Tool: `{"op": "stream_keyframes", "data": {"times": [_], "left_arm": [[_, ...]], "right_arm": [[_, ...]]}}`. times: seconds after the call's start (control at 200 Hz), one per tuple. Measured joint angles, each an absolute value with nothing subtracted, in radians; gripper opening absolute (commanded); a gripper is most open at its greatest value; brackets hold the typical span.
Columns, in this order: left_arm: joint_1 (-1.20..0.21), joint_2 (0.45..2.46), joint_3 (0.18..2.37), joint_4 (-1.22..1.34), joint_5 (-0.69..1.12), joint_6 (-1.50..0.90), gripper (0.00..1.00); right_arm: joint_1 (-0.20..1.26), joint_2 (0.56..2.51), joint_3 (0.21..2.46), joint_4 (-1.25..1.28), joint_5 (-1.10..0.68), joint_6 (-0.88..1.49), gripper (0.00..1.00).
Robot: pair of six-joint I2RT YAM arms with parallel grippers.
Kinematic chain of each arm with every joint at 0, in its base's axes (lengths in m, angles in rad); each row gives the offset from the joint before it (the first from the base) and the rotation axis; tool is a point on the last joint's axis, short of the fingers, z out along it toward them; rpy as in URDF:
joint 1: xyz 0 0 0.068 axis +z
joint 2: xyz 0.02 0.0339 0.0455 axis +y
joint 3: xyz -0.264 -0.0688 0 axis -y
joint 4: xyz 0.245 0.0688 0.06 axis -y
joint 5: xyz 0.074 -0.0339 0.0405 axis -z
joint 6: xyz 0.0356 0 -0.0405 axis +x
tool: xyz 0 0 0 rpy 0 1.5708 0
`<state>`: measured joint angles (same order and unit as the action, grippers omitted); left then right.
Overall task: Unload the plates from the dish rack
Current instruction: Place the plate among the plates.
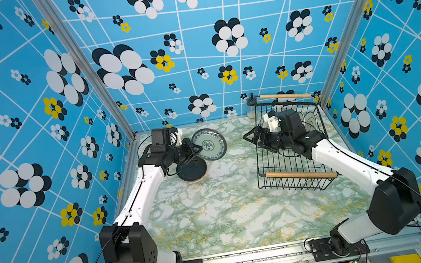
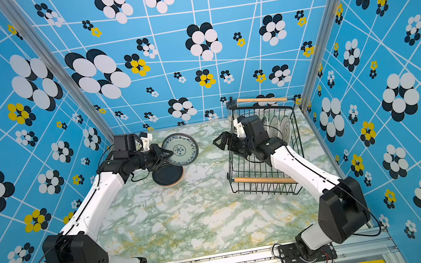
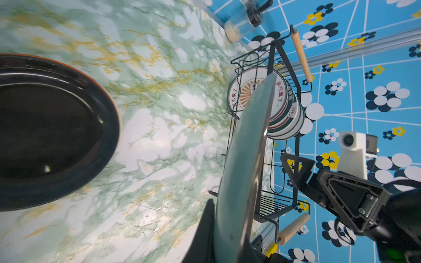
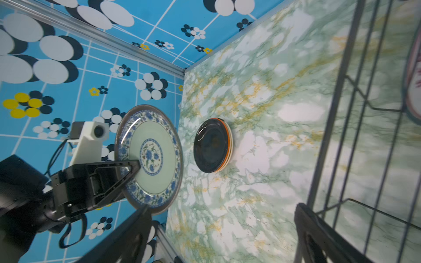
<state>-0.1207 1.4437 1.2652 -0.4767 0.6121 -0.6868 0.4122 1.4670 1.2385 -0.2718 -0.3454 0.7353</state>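
Only left-wrist: blue plate (image 3: 243, 148) underside

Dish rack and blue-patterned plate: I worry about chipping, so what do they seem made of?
The dish rack looks like black-coated metal wire, with thin rigid bars. Its handles are pale and matte, likely wood. The blue-patterned plate is glossy with a printed floral rim, so glazed ceramic or melamine; the look cannot settle which.

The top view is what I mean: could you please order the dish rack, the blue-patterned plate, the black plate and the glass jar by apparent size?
1. dish rack
2. blue-patterned plate, though it is held off the table, nearer the camera, so its lead over the next is unsure
3. black plate
4. glass jar
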Motion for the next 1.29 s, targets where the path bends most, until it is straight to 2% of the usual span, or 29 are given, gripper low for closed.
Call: {"op": "stream_keyframes", "data": {"times": [0.315,0.525,0.875,1.294], "left_arm": [[0.007,1.419,1.245,-0.68,0.393,-0.577,0.0],[0.032,1.462,1.245,-0.724,0.286,-0.533,0.0],[0.032,1.561,1.245,-0.733,0.185,-0.492,0.0],[0.033,1.646,1.253,-0.689,0.19,-0.485,0.0]], "right_arm": [[0.412,1.361,1.395,-0.772,0.222,0.519,0.99],[0.412,1.352,1.391,-0.958,0.471,0.455,0.99],[0.412,1.352,1.361,-1.029,0.553,0.429,0.99],[0.412,1.351,1.339,-1.037,0.552,0.418,0.99]]}}
